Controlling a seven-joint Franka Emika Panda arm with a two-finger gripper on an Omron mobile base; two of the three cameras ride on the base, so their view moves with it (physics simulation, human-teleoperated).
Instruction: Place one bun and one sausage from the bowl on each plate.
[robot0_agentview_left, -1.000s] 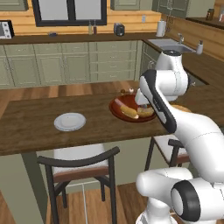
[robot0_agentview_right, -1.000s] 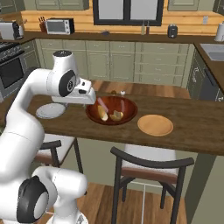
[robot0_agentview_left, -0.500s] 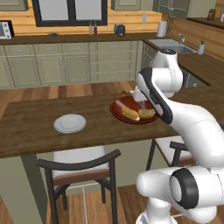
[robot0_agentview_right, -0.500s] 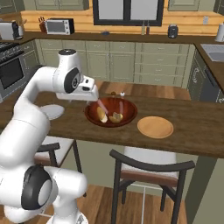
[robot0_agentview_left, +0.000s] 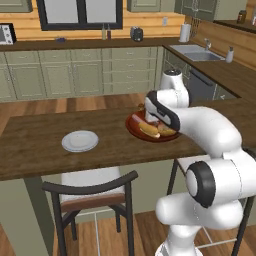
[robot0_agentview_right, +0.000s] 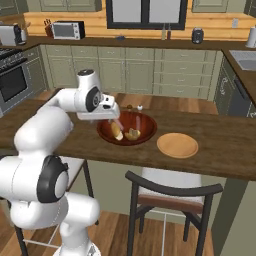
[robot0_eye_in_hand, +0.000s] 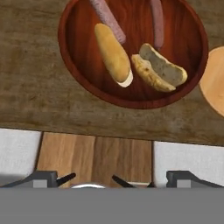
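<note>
**Buns and sausages wait in the bowl as robot hand hangs above**

A glossy, dark reddish-brown bowl (robot0_eye_in_hand: 83, 83), round, shallow and wider than either plate, sits on the wooden desk (robot0_agentview_left: 30, 150) close to its near edge, about midway along it. Inside lie two pale tan buns: a whole bun (robot0_eye_in_hand: 113, 54), long and smooth with a white cut end, and a split bun (robot0_eye_in_hand: 159, 70) beside it, its two halves opened to show a grey-brown inside. Two pinkish sausages rest toward the far side of the bowl: one sausage (robot0_eye_in_hand: 107, 17) runs slantwise and touches the top of the whole bun, and the other sausage (robot0_eye_in_hand: 157, 22) lies nearly straight, just above the split bun.

The grey-white plate (robot0_agentview_left: 80, 141), small, flat and rimmed, sits bare on the desk well apart from the bowl, toward the desk's left end in the left base view. The tan-orange plate (robot0_agentview_right: 177, 145) lies just beside the bowl on the opposite side, near the front edge.

The gripper (robot0_agentview_right: 114, 114) is poised over the bowl's near rim, its jaws spread wide, holding nothing and touching nothing. In the hand view the bowl and its contents lie clear of the finger tips. A dark-framed chair (robot0_agentview_left: 95, 192) stands tucked under the desk's front edge.
</note>
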